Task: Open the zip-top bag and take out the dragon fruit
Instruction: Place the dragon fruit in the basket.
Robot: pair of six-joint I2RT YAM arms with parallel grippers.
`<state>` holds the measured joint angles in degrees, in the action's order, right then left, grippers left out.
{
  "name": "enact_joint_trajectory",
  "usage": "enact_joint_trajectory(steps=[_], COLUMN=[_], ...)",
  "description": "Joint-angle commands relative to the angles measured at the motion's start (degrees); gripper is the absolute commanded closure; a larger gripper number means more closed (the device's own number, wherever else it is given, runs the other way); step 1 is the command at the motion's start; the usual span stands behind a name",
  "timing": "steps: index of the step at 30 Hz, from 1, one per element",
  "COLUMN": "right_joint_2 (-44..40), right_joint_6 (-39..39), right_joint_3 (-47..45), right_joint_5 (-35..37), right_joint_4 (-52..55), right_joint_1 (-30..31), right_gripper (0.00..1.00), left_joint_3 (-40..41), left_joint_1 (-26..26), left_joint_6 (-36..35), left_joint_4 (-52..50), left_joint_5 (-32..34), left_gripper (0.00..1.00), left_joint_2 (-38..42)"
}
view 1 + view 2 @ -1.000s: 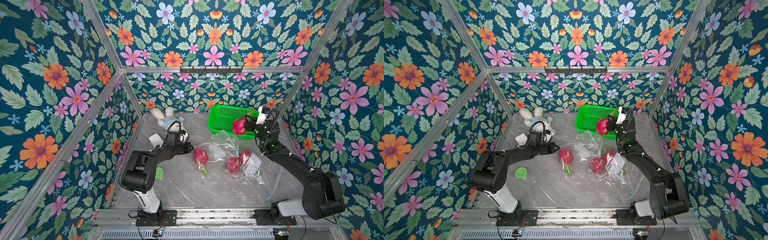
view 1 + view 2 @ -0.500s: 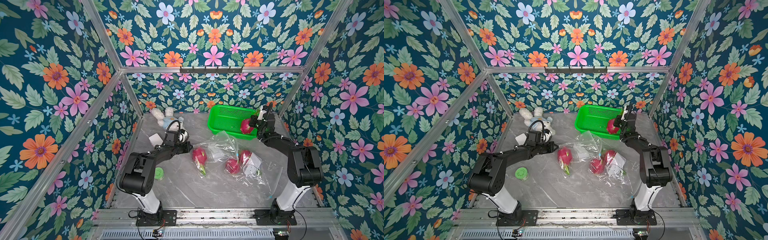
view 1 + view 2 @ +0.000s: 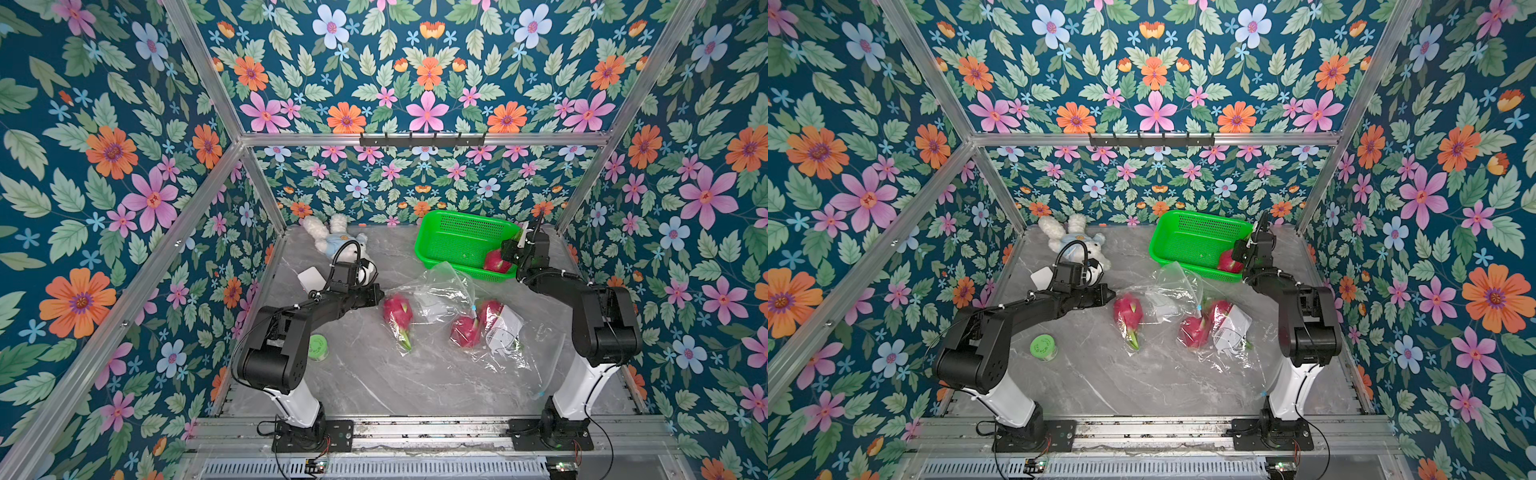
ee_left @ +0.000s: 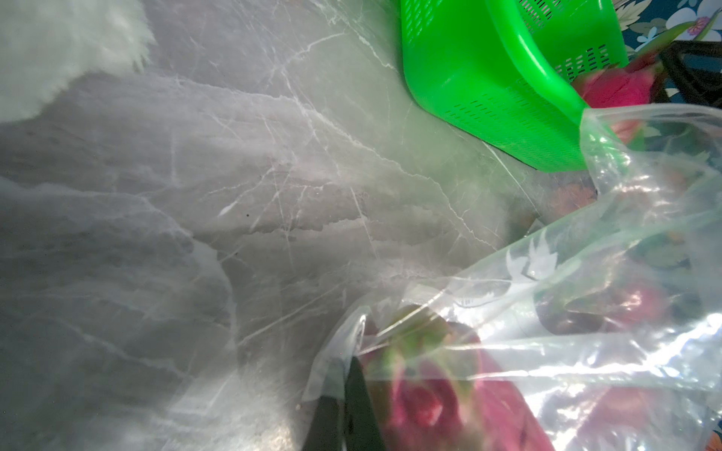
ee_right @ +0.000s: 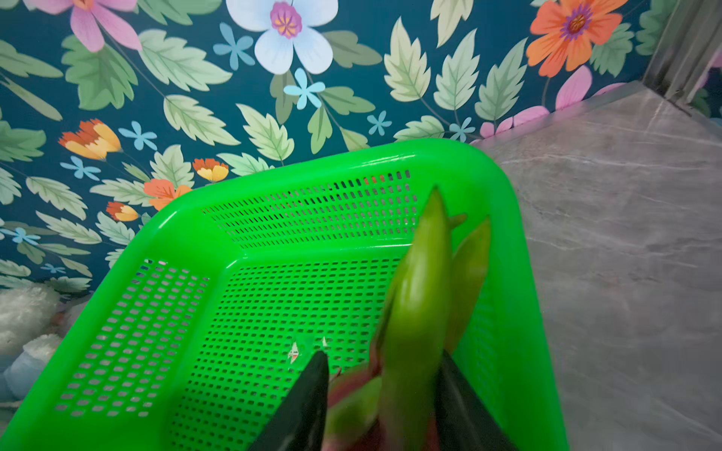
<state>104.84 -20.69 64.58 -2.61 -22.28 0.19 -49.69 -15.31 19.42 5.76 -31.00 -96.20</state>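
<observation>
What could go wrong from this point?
1. The right gripper straddles the scales of the fruit in the basket; withdrawing could snag them and drag it out or tip the basket.
2. The left gripper pinches only an edge of the bag; the film may slip, closing the mouth over the three bagged fruits.

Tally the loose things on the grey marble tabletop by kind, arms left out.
Magenta-pink dragon fruits with green scales: 4
Green perforated plastic basket: 1
Clear plastic zip-top bag: 1
White plush rabbit in blue top: 1
Small round green container: 1
Flat white card: 1
White printed paper slip: 1
Total: 10
</observation>
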Motion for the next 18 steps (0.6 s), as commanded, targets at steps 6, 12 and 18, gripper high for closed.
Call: enact_joint_trajectory(steps=[6, 12, 18], right_joint_2=[-12.3, -19.4, -22.8], right_joint_6=[-0.1, -6.4, -8.9], right_joint_3=[-0.1, -4.4, -10.1], right_joint_5=[-5.7, -19.4, -27.4], right_joint_4=[8.9, 13.1, 14.7], right_joint_1=[-0.2, 0.0, 5.2], right_gripper=[0.44, 0.56, 0.73], left_joint_3=[-0.6, -1.0, -1.7], left_joint_1=[0.1, 0.0, 0.0], left_joint_6=[-1.1, -1.6, -2.5], left_joint_4=[0.1, 0.3, -0.1], left_joint_5=[1.0, 1.8, 3.4], left_gripper=[1.00, 1.00, 1.00], left_joint_2=[0.3, 0.3, 0.6])
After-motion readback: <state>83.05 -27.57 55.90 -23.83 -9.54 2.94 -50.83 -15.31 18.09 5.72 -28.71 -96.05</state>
